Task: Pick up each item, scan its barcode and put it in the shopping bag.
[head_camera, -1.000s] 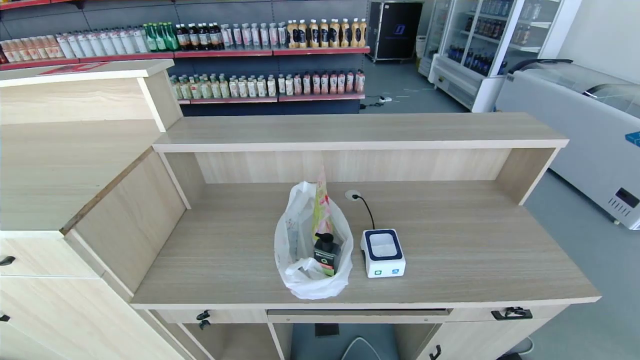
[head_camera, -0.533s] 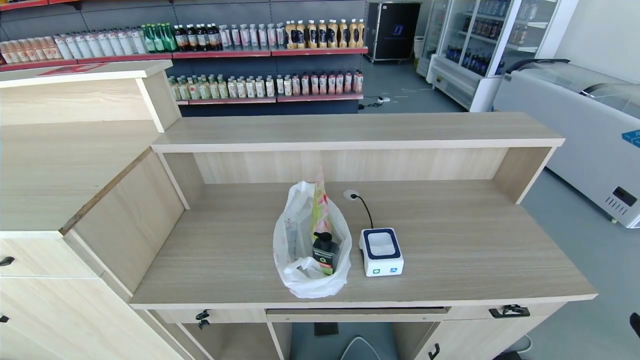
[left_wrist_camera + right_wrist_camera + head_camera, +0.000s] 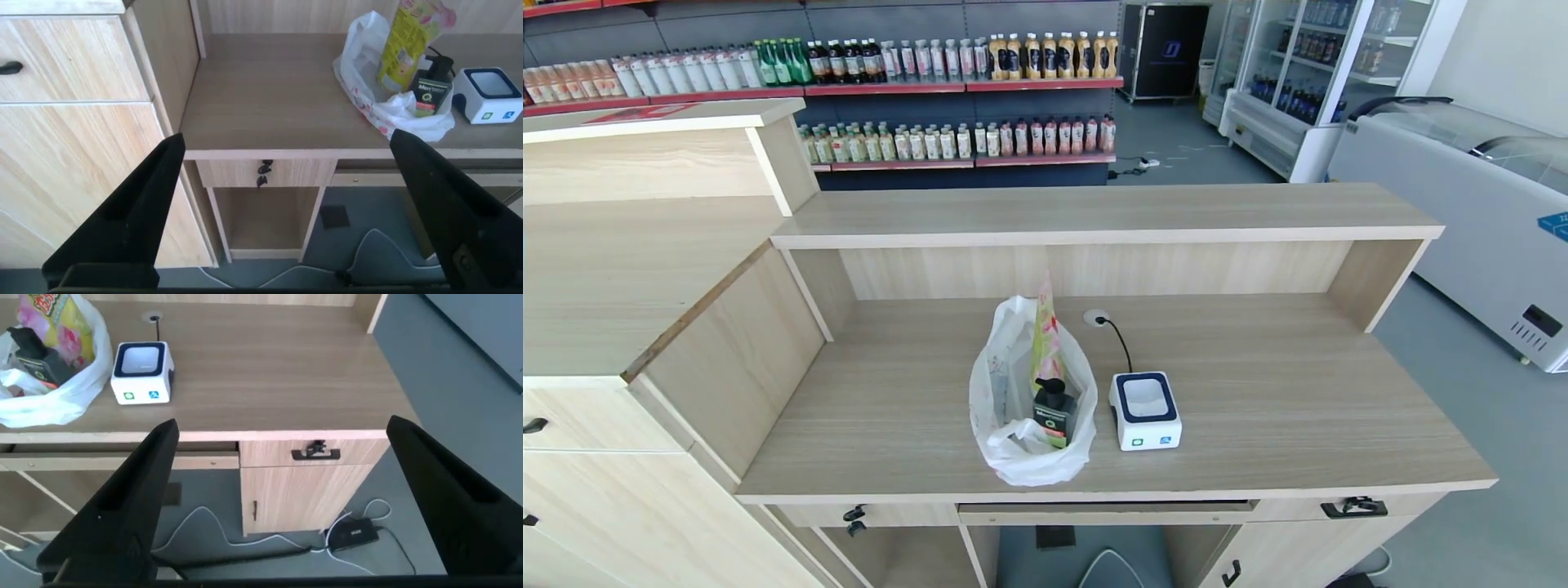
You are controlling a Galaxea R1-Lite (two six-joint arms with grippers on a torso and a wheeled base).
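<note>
Got left gripper (image 3: pixel 286 139) spread wide and empty out front of the counter (image 3: pixel 1298 408), likely done bagging; mid-frame, shopping bag (image 3: pixel 992 384) propping pouch (image 3: pixel 1045 343) and pump bottle (image 3: pixel 1055 415) upright; scanner (image 3: pixel 1145 411) just right of it; right gripper (image 3: pixel 282 423) same, gaping, empty.

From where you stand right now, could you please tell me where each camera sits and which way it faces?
Head view: high on the head, looking forward and down over the counter, with the shopping bag and barcode scanner at centre and drink shelves beyond.
Left wrist view: back from the counter's left end, facing its front edge; the open left hand frames the picture.
Right wrist view: back from the counter's right end, facing its front edge; the open right hand frames the picture.
Shared: all three show the shopping bag and barcode scanner.
</note>
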